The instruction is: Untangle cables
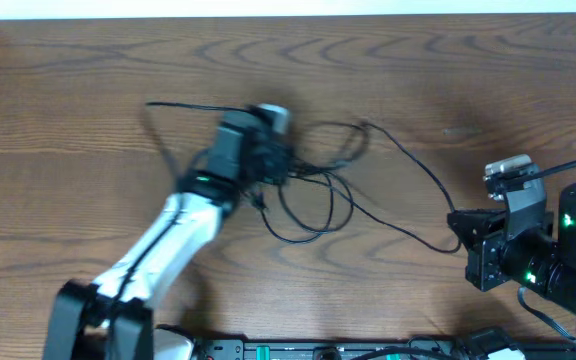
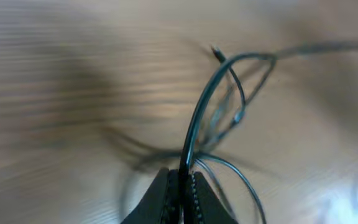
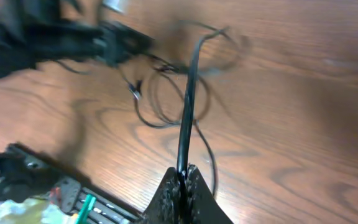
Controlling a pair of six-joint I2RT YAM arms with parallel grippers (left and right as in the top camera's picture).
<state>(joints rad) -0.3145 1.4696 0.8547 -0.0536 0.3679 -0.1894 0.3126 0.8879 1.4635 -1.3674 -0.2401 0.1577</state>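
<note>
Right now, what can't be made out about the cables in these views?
- Overhead: the left tool covers the crossings in the black cable tangle.
- Left wrist: motion blur smears the loops and plug ends.
- Right wrist: the far tangle is blurred, partly behind the left arm.
- All views: no light cable distinguishable.

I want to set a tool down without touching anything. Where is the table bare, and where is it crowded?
Bare: the table's far right, beyond the strand running to the right gripper; also the left side, past the left arm. Crowded: the centre, where the cables loop by the left gripper.
</note>
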